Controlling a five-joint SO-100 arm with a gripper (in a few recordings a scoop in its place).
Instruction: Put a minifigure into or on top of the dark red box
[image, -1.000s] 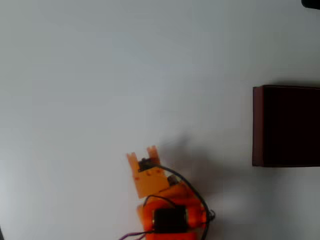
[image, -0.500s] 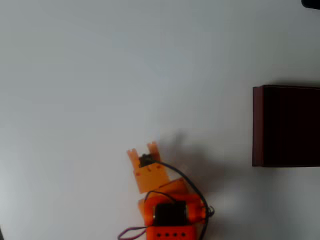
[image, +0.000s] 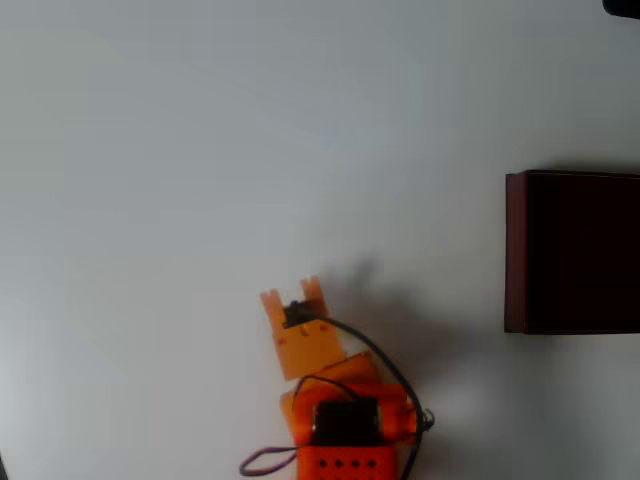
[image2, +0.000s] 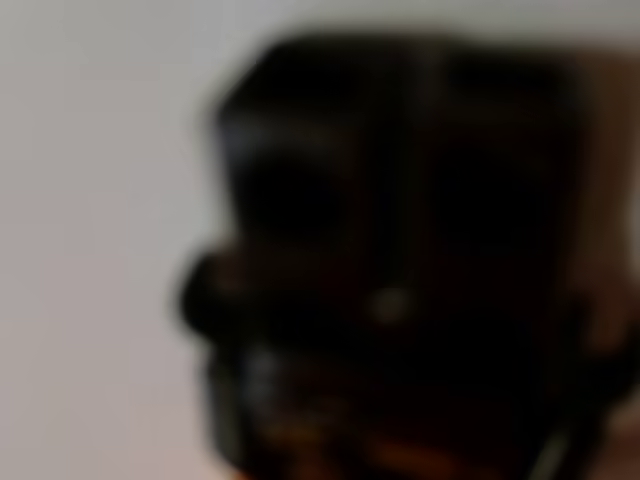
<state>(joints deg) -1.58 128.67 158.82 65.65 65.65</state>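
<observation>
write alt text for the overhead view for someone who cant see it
An orange robot arm reaches up from the bottom edge, its tool closed around a small dark thing, probably the minifigure, over a white table. The dark red box, open and dark inside, sits apart at the right edge.

We see a bright orange plastic arm (image: 335, 400) at the overhead frame's bottom centre, with a black motor block, black cable, and purple wire.

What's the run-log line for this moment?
gripper: jaws shut on minifigure | dark red box: far right, apart | table: white
</observation>
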